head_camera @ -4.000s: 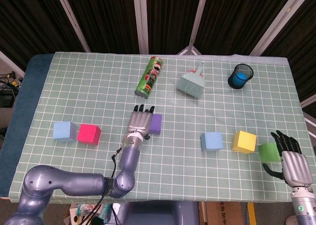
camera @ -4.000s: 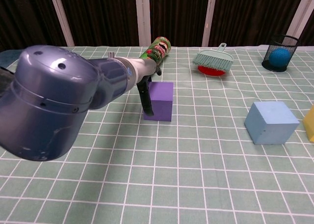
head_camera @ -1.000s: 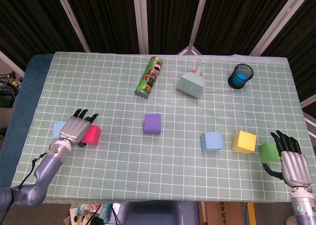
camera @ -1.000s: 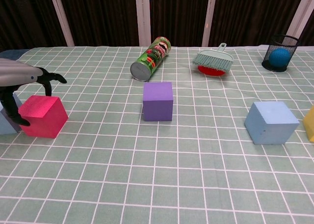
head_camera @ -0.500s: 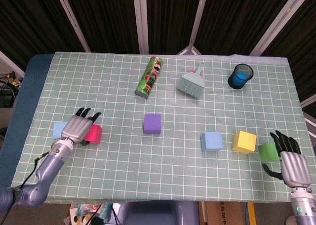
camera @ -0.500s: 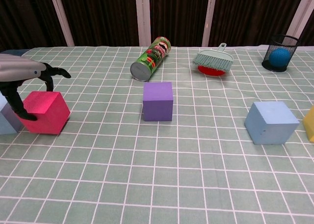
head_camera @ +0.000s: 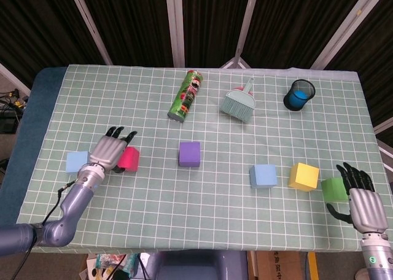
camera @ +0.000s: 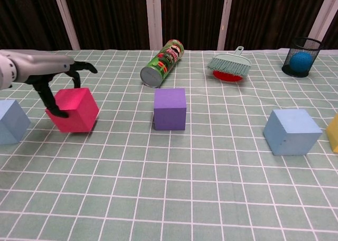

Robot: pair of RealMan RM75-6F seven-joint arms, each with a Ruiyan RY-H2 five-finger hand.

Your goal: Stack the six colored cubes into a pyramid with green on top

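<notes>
My left hand (camera: 55, 80) grips the smooth pink-red cube (camera: 74, 110); my right hand (head_camera: 362, 201) rests spread beside the matte green cube (head_camera: 333, 188).

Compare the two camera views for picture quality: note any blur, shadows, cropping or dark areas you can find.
Head view: evenly lit and sharp, with only faint shadows beside the cubes; the curtain behind the table is nearly black. Chest view: the pink cube and left hand look sharp, a soft shadow lies under the purple cube, and the yellow cube is cropped at the right edge.
</notes>
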